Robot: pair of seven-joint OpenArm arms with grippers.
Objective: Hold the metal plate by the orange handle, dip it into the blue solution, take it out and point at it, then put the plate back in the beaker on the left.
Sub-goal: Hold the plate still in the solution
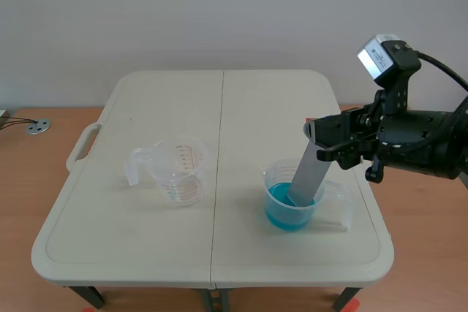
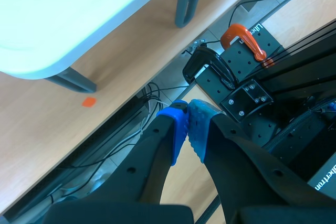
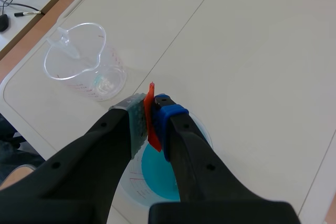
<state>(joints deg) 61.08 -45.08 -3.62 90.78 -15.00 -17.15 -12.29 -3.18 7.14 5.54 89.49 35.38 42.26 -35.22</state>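
The metal plate [image 1: 308, 173] is clamped by its orange handle [image 3: 150, 109] in the R claw [image 3: 151, 123], lower end dipped in the blue solution [image 1: 280, 200]. Lift-out, pointing & return to the empty beaker [image 1: 179, 173] are not yet done. The L claw [image 2: 188, 129] is closed, empty, off the table.

Grey metal plate [image 1: 308, 173], orange handle [image 3: 150, 116], blue solution [image 1: 281, 208], clear beaker [image 1: 179, 173] with red marks, cream table [image 1: 241, 107]

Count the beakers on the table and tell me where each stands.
2. One empty clear beaker stands left of the table's middle seam; the other beaker, holding blue solution, stands right of it, with the metal plate dipped in. None seems hidden.
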